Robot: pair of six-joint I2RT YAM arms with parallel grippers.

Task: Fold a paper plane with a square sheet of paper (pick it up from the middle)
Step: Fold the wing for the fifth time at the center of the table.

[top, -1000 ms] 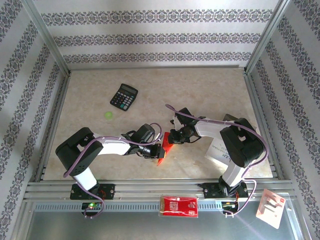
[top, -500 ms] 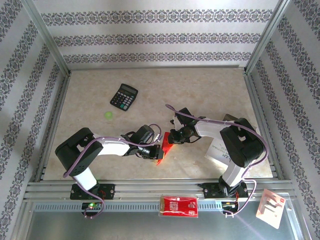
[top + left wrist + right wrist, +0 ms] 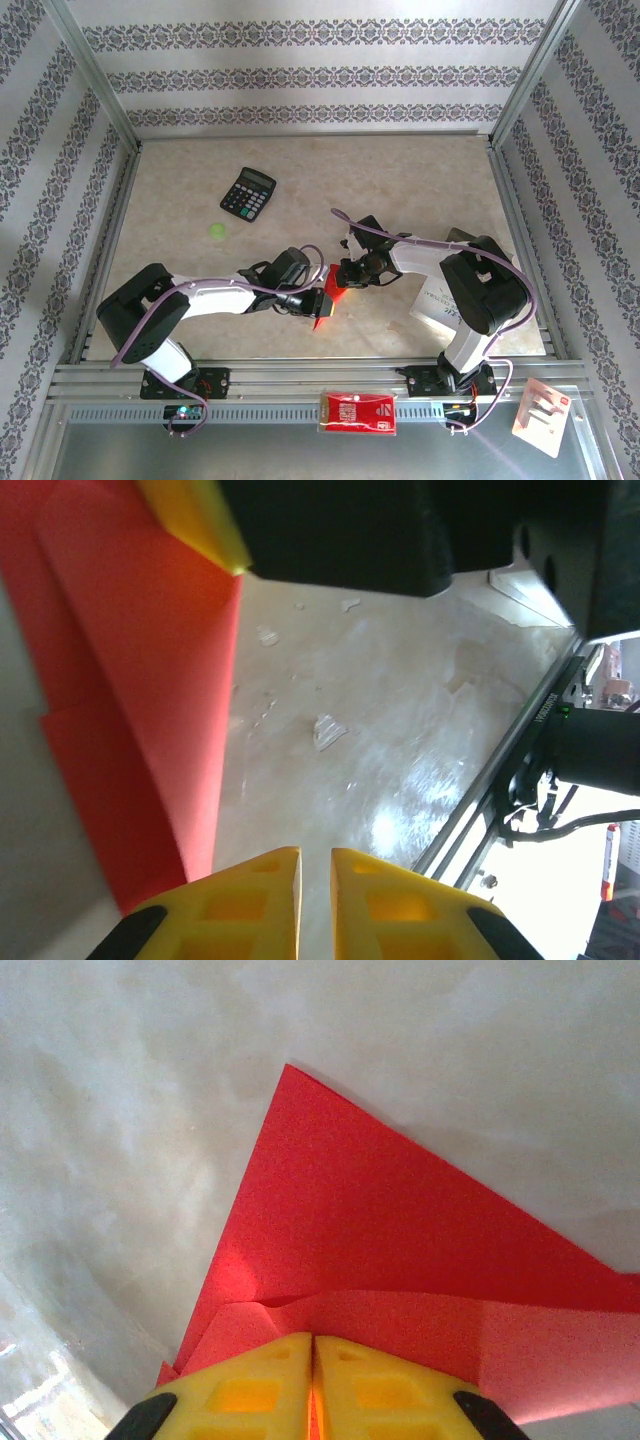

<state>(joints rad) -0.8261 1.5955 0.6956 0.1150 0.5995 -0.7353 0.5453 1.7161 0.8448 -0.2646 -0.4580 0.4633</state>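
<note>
Paper sheet [image 3: 400, 1230], matte red, creased, pointed corner, marbled tabletop [image 3: 120, 1110]

The far half of the beige marbled table top [image 3: 400, 180] is open; only a black pocket calculator [image 3: 247, 193] and a small green round spot [image 3: 217, 229] lie at its left. At the near middle the left gripper [image 3: 320, 300] and the right gripper [image 3: 343, 278] stand close together at the folded bright red paper sheet [image 3: 332, 296], with hardly a gap between. A white printed booklet [image 3: 432, 303] lies beneath the right arm
</note>
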